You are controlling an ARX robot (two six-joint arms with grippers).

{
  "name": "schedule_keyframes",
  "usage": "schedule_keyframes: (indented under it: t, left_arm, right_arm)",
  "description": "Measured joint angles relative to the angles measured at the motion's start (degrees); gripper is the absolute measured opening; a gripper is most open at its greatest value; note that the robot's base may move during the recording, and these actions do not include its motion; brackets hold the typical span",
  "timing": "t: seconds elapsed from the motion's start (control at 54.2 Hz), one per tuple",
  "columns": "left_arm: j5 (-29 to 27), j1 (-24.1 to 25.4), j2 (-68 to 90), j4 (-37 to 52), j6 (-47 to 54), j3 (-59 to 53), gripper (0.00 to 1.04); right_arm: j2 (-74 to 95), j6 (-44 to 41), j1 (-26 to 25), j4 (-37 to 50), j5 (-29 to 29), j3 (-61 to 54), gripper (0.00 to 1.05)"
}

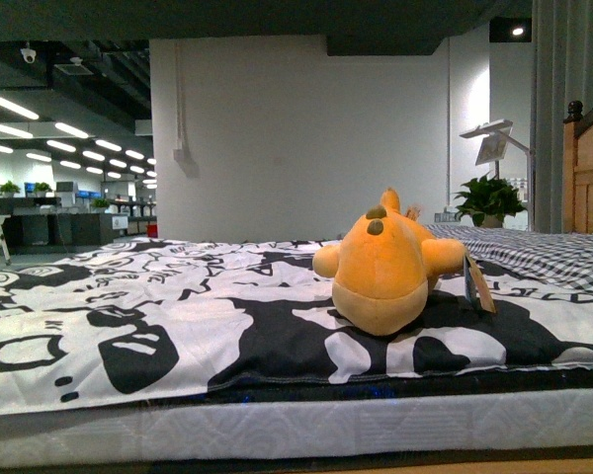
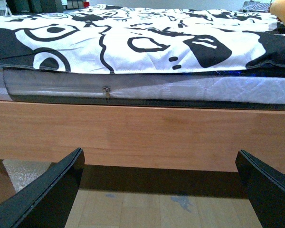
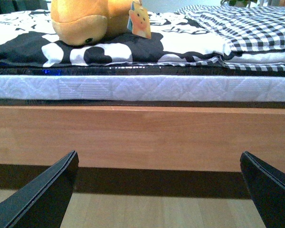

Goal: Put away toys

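Observation:
The orange-yellow plush toy [image 1: 387, 262] lies on the black-and-white patterned bed cover [image 1: 158, 316], right of the middle, with a paper tag [image 1: 477, 284] at its side. It also shows in the right wrist view [image 3: 85, 19], and a sliver of it shows at the edge of the left wrist view [image 2: 284, 12]. My left gripper [image 2: 159, 190] is open and empty, low in front of the wooden bed frame [image 2: 142, 135]. My right gripper [image 3: 159, 190] is open and empty, also low before the bed frame [image 3: 142, 137]. Neither arm shows in the front view.
A checked blanket [image 1: 544, 252] covers the bed's far right side, by a wooden headboard [image 1: 588, 168]. The mattress edge [image 1: 296, 430] faces me. A potted plant [image 1: 489, 202] and a lamp [image 1: 494, 143] stand behind the bed. Wooden floor [image 2: 156, 209] lies below the grippers.

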Motion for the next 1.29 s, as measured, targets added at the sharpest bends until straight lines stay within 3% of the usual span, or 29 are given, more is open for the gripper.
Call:
schedule_keyframes:
  t: [0.498,0.591,0.665,0.738,0.849,0.96,1.052,1.292]
  left_arm:
    - [0.02,0.00,0.00,0.00,0.00,0.00,0.99]
    - [0.07,0.00,0.00,0.00,0.00,0.00,0.99]
    - [0.02,0.00,0.00,0.00,0.00,0.00,0.99]
    - [0.02,0.00,0.00,0.00,0.00,0.00,0.99]
    - [0.02,0.00,0.00,0.00,0.00,0.00,0.99]
    - [0.02,0.00,0.00,0.00,0.00,0.00,0.99]
    - [0.02,0.00,0.00,0.00,0.02,0.00,0.99]
    - [0.02,0.00,0.00,0.00,0.00,0.00,0.99]
  right_arm:
    - [0.04,0.02,0.00,-0.02,-0.07,0.00,1.04]
    - [6.97,5.88,-7.82,-2.58,-17.73,2.47,1.04]
    - [13.68,8.24,-13.75,1.38,-23.74,5.33,1.04]
    - [20.57,9.53,-17.22,7.21,-24.92,9.68,1.04]
    - [29.40,9.94,-17.49,14.82,-23.19,14.38,1.04]
    - [39.28,10.67,-14.73,20.48,-19.32,21.20,1.04]
    - [49.44,9.68,-7.48,21.31,-14.58,31.26,1.04]
    - [62.75,4.09,5.90,18.40,-6.84,48.41,1.04]
